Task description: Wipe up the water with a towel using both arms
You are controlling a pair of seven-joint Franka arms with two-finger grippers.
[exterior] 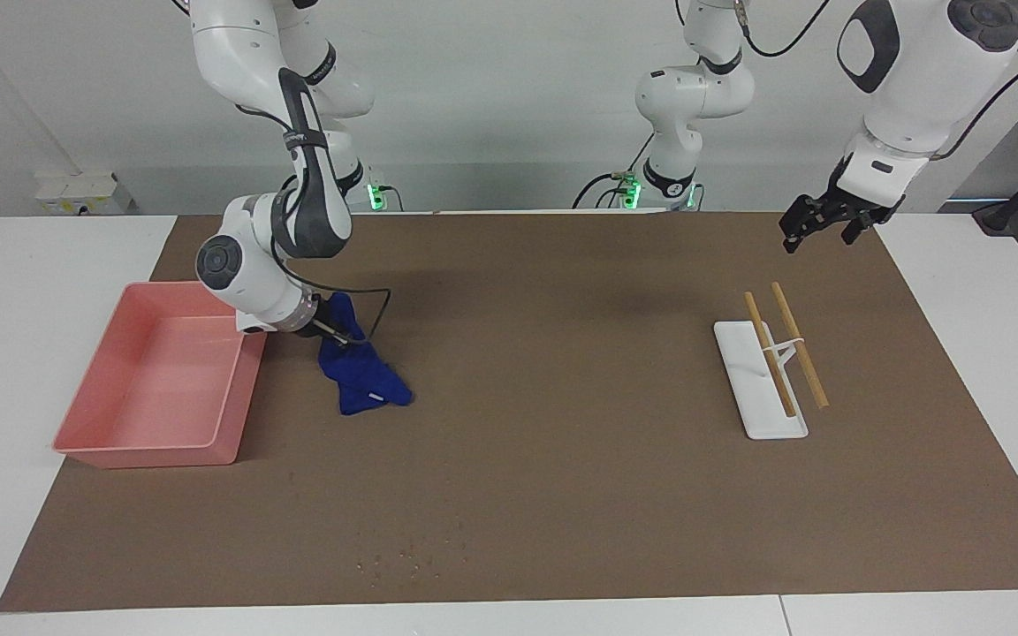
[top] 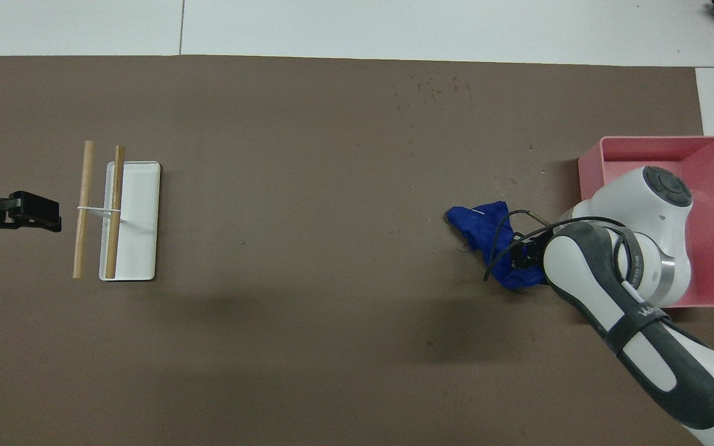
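The right gripper (exterior: 330, 329), clamped on the towel (exterior: 359, 371) at centre left beside the empty pink bin (exterior: 160, 375), is partly hidden overhead. The left gripper (exterior: 827, 223) hangs spread wide, upper right.

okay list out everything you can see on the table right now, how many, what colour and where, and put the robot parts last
towel: one, royal blue, on the mat beside the pink bin, held.
bin: one, pink, at the right arm's end.
tray: one, white, toward the left arm's end.
wooden sticks: two, tan, banded together, one lying on the tray and one just off its edge.
mat: one, brown, covering the table.
right pincer: black, shut on the towel.
left pincer: black, open, waiting above the mat's edge.
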